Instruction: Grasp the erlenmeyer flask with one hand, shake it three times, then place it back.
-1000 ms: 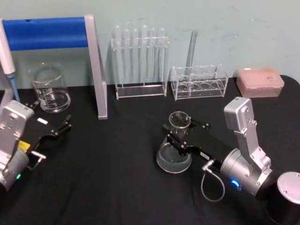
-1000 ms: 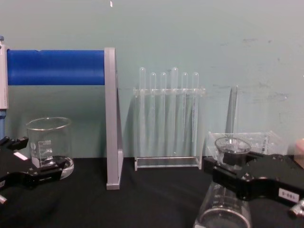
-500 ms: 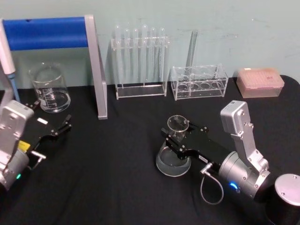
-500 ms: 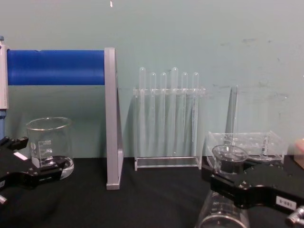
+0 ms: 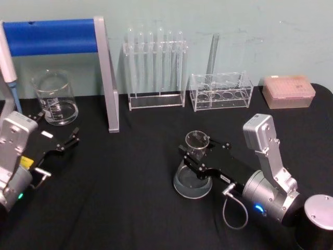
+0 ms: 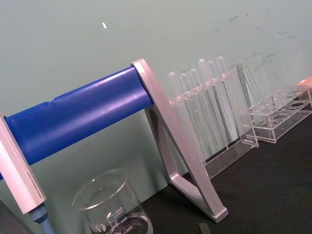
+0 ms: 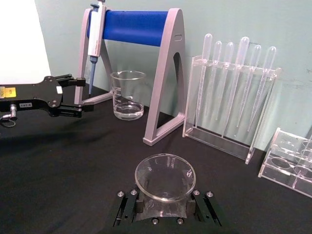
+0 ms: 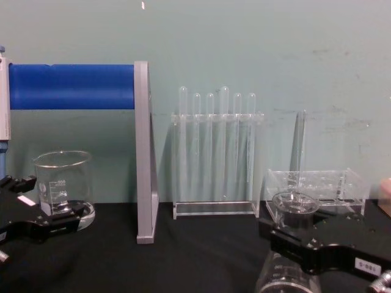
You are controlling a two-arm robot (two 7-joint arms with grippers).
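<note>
Lower than a second ago, the erlenmeyer flask [image 5: 192, 181] stands upright at mid-table, touching or just above the black table [image 5: 130, 198], its neck pinched by the right gripper [image 5: 196, 152]. Glass looks light, slick and breakable; under the flared rim grips best. The left gripper [image 5: 58, 129] rests spread by the beaker [image 5: 53, 99].

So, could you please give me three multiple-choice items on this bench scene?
1. Where is the flask? A) on the pink box B) on the near side of the low rack C) under the blue bar
2. How many tubes stand in the tall rack? A) three B) six C) nine
3. The right claw is: A) open, clear of the flask B) shut on a tube C) shut on the flask's neck

B: it is in the right claw, nearer than the low rack.
B: six tubes show in the chest view.
C: its fingers clamp the neck; the left claw idles open near the beaker.
</note>
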